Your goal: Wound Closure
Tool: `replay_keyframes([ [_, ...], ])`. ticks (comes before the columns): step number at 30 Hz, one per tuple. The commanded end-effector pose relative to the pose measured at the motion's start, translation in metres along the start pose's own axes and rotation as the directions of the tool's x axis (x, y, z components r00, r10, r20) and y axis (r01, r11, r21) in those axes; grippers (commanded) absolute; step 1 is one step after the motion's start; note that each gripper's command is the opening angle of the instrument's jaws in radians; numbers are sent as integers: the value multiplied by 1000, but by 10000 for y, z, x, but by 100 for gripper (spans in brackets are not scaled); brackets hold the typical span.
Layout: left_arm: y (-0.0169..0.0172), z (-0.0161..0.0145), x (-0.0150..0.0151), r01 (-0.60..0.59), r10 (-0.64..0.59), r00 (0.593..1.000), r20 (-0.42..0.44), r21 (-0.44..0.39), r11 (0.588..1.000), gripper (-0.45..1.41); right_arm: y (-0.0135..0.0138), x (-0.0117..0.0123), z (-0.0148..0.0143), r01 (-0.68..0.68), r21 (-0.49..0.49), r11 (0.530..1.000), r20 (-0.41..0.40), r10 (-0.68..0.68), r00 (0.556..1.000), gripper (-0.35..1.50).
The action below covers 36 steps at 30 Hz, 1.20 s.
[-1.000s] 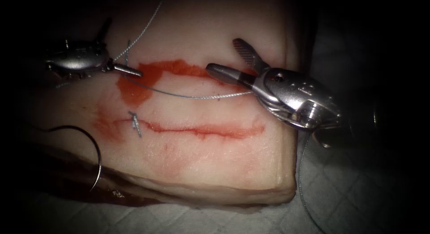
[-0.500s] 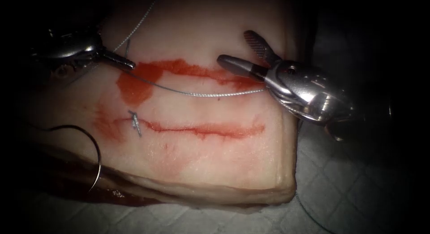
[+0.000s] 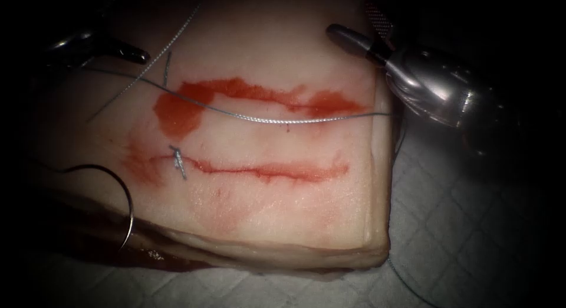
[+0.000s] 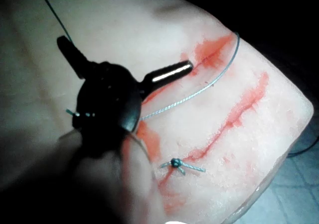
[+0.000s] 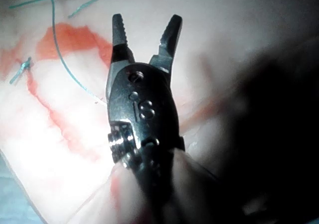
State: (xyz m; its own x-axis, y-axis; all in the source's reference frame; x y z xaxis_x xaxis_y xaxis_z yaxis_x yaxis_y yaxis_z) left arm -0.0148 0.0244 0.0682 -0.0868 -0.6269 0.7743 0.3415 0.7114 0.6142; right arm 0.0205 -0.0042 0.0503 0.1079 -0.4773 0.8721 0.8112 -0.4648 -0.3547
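**Seemingly between stitches: one knot tied, both tools empty**

One finished knot (image 3: 177,159) sits at the left end of the cut (image 3: 265,170), its short stiff tails sticking out. To its right the cut runs on as a thin red line with no stitch across it, so I judge the closure barely begun.

The left tool (image 3: 121,49) hovers over the tissue's far left corner. In the left wrist view its jaws (image 4: 124,52) are spread wide and pinch nothing. The right tool (image 3: 354,22) hangs off the far right corner, and its ridged jaws (image 5: 145,19) also stand apart and hold nothing.

The needle (image 3: 127,205), a dark slim curve, lies free at the left edge of the tissue (image 3: 283,225), left of the cut and not in the flesh. The thread (image 3: 265,120), a fine twisted grey strand, lies slack across the tissue beyond the cut. It crosses a broad smear of red fluid (image 3: 177,113) and drops over the right edge onto the quilted surface (image 3: 460,225).

Any further stitch calls for taking up the needle first. It lies well away from both tools, and its thin, smooth curve will want a firm, square hold. The tissue looks pale, moist and soft, with a rounded fatty front edge.
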Motion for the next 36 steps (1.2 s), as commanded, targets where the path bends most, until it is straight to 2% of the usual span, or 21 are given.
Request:
replay_keyframes([
  [1, 1, 5, 5, 29, -29, 1000, -6, 1, 1000, 130, 6, 5, 7, -2, -11, 1000, 2, 2, 1000, 113],
  [4, -3, 0, 8, 117, -117, 993, -26, 0, 993, 116, 7, 5, 7, -2, -12, 1000, 2, 2, 1000, 115],
  [6, -9, -5, 9, 187, -187, 982, -38, -2, 982, 91, 7, 5, 7, -8, -12, 1000, 1, 8, 1000, 115],
  [8, -16, -11, 13, 300, -300, 953, -39, -7, 954, 88, 8, 5, 7, -14, -12, 1000, 2, 14, 1000, 111],
  [10, -26, -18, 16, 404, -403, 914, -51, 5, 915, 76, 9, 6, 7, -19, -12, 1000, 2, 19, 1000, 110],
  [11, -30, -20, 18, 467, -466, 883, -59, 2, 884, 81, 10, 7, 7, -19, -11, 1000, 3, 19, 1000, 110],
  [13, -40, -28, 26, 607, -606, 789, -96, -19, 794, 76, 12, 9, 7, -24, -11, 1000, 4, 24, 1000, 110],
  [14, -45, -31, 31, 676, -676, 729, -110, -42, 736, 73, 13, 9, 7, -24, -10, 1000, 4, 24, 1000, 110],
  [15, -50, -35, 36, 756, -759, 641, -112, -77, 650, 74, 13, 9, 7, -29, -10, 1000, 4, 29, 1000, 111],
  [16, -55, -39, 43, 795, -804, 582, -120, -122, 594, 73, 14, 9, 7, -41, -9, 999, 4, 41, 999, 115],
  [17, -57, -41, 47, 809, -823, 553, -127, -152, 567, 67, 15, 9, 8, -47, -9, 999, 3, 47, 999, 118],
  [18, -60, -42, 51, 836, -857, 498, -129, -191, 515, 67, 15, 9, 8, -47, -8, 999, 4, 47, 999, 120],
  [22, -70, -54, 59, 848, -907, 392, -154, -323, 421, 71, 16, 10, 8, -53, -8, 999, 4, 53, 999, 121],
  [23, -71, -57, 57, 840, -910, 385, -153, -350, 414, 69, 16, 10, 8, -53, -8, 999, 4, 53, 999, 121],
  [25, -72, -62, 50, 854, -943, 308, -129, -399, 333, 69, 16, 10, 8, -53, -8, 999, 4, 53, 999, 123],
  [28, -72, -69, 41, 873, -968, 223, -113, -419, 250, 66, 16, 10, 8, -53, -8, 999, 4, 53, 999, 123],
  [29, -73, -72, 41, 882, -975, 179, -129, -419, 217, 64, 16, 10, 8, -52, -8, 999, 4, 53, 999, 123],
  [32, -81, -87, 50, 891, -977, -36, -211, -449, 64, 61, 17, 10, 8, -52, -8, 999, 4, 52, 999, 123],
  [33, -83, -90, 55, 880, -973, -69, -219, -473, 44, 59, 17, 10, 7, -52, -8, 999, 4, 52, 999, 123],
  [34, -86, -92, 60, 867, -973, -80, -217, -497, 40, 64, 17, 10, 7, -52, -8, 999, 4, 52, 999, 125],
  [36, -91, -95, 71, 828, -977, -127, -172, -561, -8, 69, 17, 10, 7, -52, -8, 999, 4, 52, 999, 125],
])
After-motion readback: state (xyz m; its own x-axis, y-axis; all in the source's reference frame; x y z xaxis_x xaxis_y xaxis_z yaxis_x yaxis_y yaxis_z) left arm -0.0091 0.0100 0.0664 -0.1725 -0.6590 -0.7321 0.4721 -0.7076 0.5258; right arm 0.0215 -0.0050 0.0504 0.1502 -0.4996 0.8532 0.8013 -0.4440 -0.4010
